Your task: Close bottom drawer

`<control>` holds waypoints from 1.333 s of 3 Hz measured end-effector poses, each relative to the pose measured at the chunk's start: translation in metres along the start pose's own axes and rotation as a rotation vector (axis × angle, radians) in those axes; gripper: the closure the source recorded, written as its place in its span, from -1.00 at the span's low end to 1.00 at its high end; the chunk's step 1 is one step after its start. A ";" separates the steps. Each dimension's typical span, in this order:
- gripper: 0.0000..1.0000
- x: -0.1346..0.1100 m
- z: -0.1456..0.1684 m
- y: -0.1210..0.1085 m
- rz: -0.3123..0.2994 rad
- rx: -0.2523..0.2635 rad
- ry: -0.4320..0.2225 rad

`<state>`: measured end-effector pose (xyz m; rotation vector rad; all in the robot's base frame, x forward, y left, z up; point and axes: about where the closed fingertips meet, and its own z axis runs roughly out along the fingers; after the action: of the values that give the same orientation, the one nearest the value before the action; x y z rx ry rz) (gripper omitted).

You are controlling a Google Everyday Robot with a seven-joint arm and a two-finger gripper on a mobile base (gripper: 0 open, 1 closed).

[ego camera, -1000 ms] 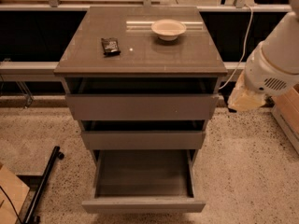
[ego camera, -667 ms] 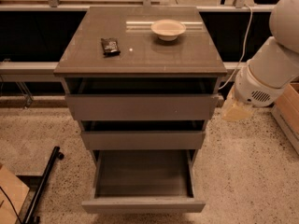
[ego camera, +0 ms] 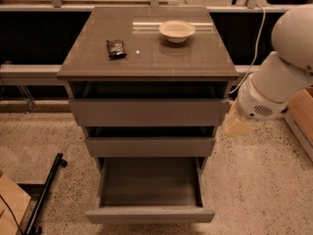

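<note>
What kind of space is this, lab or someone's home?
Probably a lab or test area: a lone three-drawer cabinet with its bottom drawer open on a speckled hard floor, and a cardboard box at the right edge. The gripper hangs right of the cabinet.

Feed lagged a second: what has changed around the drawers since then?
The gripper has dropped lower and moved in closer to the cabinet. The bottom drawer is still pulled out; the bowl and dark packet on top have not moved.

The gripper (ego camera: 239,125) is a pale blur beside the cabinet's (ego camera: 161,62) right side, its arm (ego camera: 281,75) cut by the right edge. The dark thing (ego camera: 116,48) near the top's left edge is perhaps a packet.
</note>
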<state>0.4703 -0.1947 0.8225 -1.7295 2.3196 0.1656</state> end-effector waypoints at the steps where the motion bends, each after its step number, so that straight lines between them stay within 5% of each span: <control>1: 1.00 -0.005 0.055 0.012 -0.001 -0.075 -0.033; 3: 1.00 -0.009 0.183 0.020 0.032 -0.202 -0.110; 4: 1.00 -0.007 0.197 0.021 0.041 -0.221 -0.114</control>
<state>0.4764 -0.1363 0.6331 -1.7202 2.3280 0.5320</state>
